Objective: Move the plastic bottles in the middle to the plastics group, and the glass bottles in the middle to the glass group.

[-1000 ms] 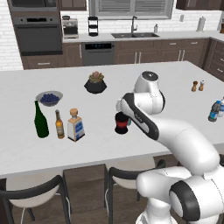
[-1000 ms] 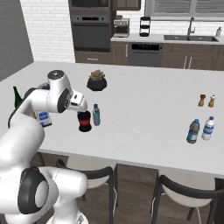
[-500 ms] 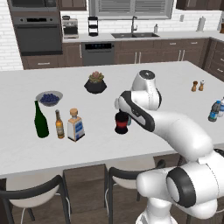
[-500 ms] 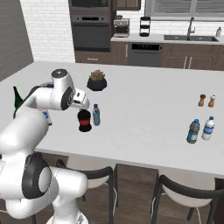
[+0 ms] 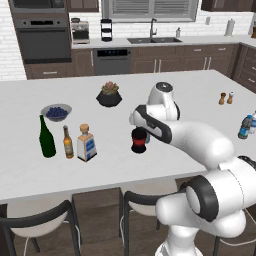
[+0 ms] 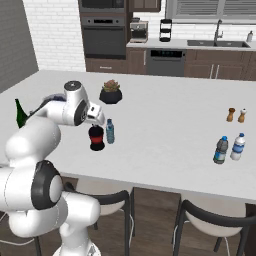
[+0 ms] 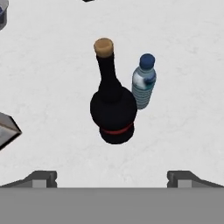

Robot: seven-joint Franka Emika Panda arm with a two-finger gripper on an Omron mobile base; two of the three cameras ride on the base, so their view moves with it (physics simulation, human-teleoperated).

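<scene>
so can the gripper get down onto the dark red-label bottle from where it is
Probably yes. The gripper hangs over the dark bottle with jaws wide open and nothing between them. The small water bottle stands close beside it, so one finger could brush it.

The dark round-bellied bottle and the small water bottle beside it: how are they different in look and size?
The dark round-bellied bottle is opaque and nearly black, while the small water bottle is clear and bluish. The dark bottle has a wide belly, a thin neck and a tan stopper; the water bottle is slim and straight with a blue cap. The dark bottle is also taller and carries a red label. Both stand upright, close together on the white counter.
</scene>
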